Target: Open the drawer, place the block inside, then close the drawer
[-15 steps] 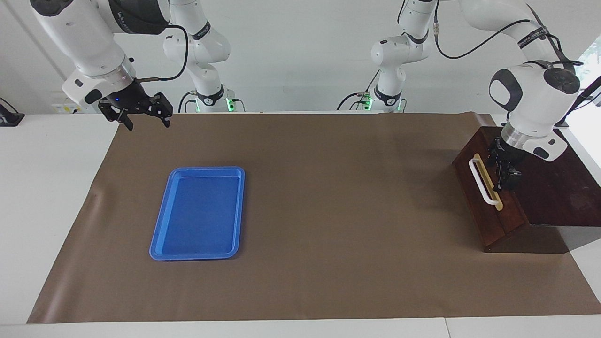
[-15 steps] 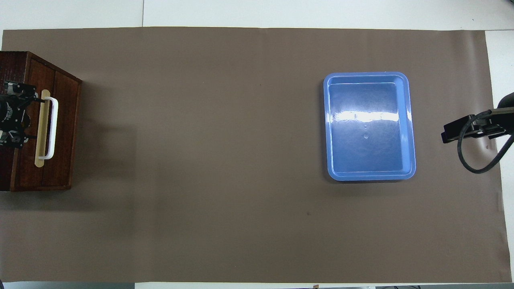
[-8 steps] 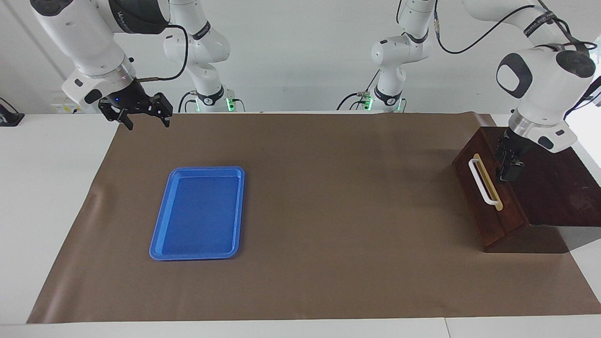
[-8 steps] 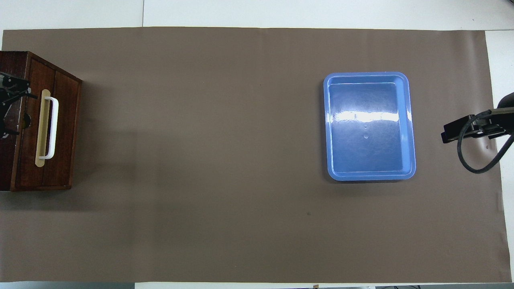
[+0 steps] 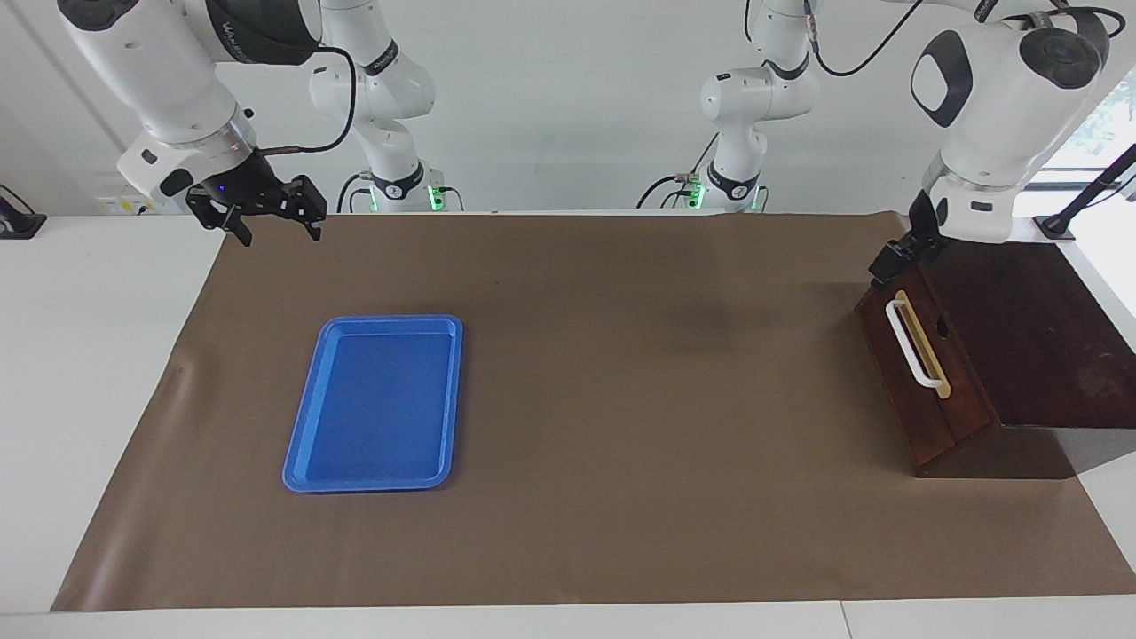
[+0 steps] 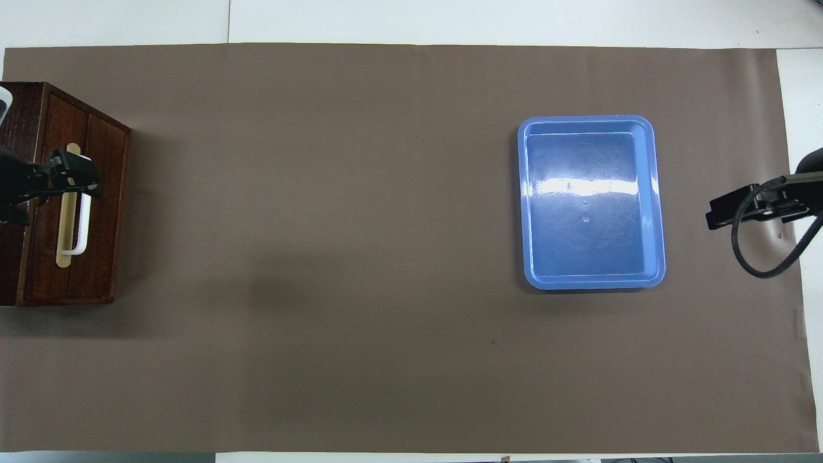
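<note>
The drawer is the slanted dark wooden front of the box at the left arm's end of the table. It sits flush and closed, with its white bar handle on a tan strip. It also shows in the overhead view. The yellow block is not in view anywhere. My left gripper is raised over the top edge of the drawer front, clear of the handle, fingers apart and empty. My right gripper is open and empty, held in the air over the mat's corner at the right arm's end.
An empty blue tray lies on the brown mat toward the right arm's end. It also shows in the overhead view. White table surface borders the mat.
My left gripper has lifted off the box by the handle and swung up toward the robots. The drawer stays closed. The right arm has not moved.
</note>
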